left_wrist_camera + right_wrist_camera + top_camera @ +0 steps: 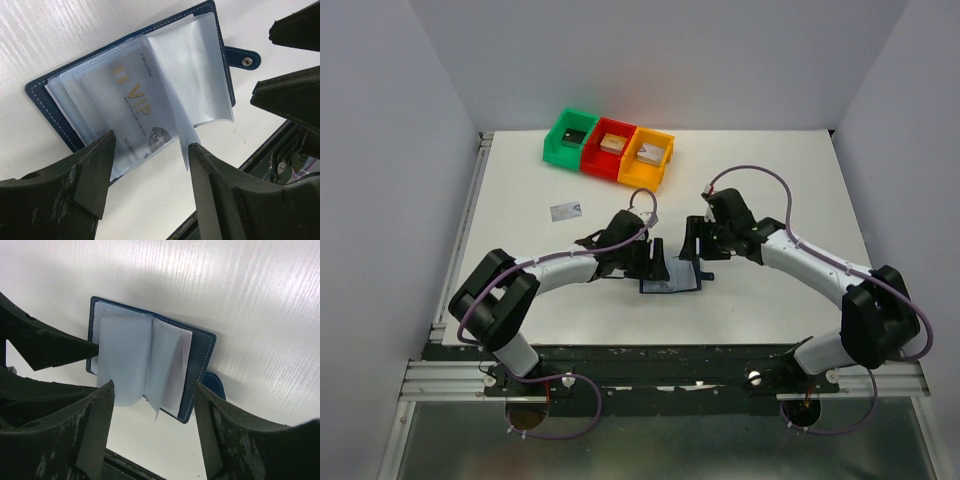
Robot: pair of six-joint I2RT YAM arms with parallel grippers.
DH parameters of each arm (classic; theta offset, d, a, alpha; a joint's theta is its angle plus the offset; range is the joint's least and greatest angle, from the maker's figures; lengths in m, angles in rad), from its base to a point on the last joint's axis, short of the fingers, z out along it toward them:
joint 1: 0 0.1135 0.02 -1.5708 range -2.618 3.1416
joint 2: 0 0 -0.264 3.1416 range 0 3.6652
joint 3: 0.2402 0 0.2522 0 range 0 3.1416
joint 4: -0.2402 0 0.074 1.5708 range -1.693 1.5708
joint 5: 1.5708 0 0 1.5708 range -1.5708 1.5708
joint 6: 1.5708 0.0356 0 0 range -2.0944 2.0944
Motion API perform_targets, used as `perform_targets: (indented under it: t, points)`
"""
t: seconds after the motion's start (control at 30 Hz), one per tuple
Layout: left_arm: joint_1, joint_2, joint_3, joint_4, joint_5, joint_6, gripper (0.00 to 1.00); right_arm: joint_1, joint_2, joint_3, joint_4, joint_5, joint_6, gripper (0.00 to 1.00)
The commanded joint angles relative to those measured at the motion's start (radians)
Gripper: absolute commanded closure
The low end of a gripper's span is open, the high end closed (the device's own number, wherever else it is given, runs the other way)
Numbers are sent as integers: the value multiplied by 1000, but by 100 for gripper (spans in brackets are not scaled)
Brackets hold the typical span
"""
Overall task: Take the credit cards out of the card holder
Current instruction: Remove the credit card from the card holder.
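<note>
The dark blue card holder [672, 277] lies open on the table between my two grippers. In the left wrist view its clear sleeves [192, 70] fan out, and one sleeve holds a pale credit card [135, 102] with gold VIP lettering. My left gripper [150, 157] hovers open over the holder's near edge, and a loose sleeve leaf hangs beside its right fingertip [200, 160]. My right gripper [152, 410] stands open above the holder's [201, 352] strap side, with nothing between its fingers. A silver-grey credit card [565, 210] lies alone on the table to the left.
Green [563, 150], red [605, 165] and orange [642, 177] bins stand in a row at the back, each with a small block inside. The table's front edge and the arms' mounting rail run just below the holder. Grey walls close in both sides.
</note>
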Motion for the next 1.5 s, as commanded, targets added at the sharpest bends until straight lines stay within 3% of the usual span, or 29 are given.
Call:
perform_targets:
  t: [0.0, 0.3, 0.6, 0.93, 1.47]
  points:
    - [-12, 12, 29, -4, -22, 16, 30, 1, 38, 35, -9, -36, -8, 27]
    - [-24, 31, 55, -16, -25, 28, 30, 10, 134, 100, -33, -63, -33, 26]
    - [-41, 52, 102, -24, -4, 53, 30, 10, 119, 68, -32, -40, -17, 26]
    - [-64, 92, 165, 2, 58, 73, 30, -1, -7, -10, -49, 95, 4, 26]
    - [-110, 247, 323, -44, 121, 111, 30, -71, -154, -129, -67, 153, 38, 27]
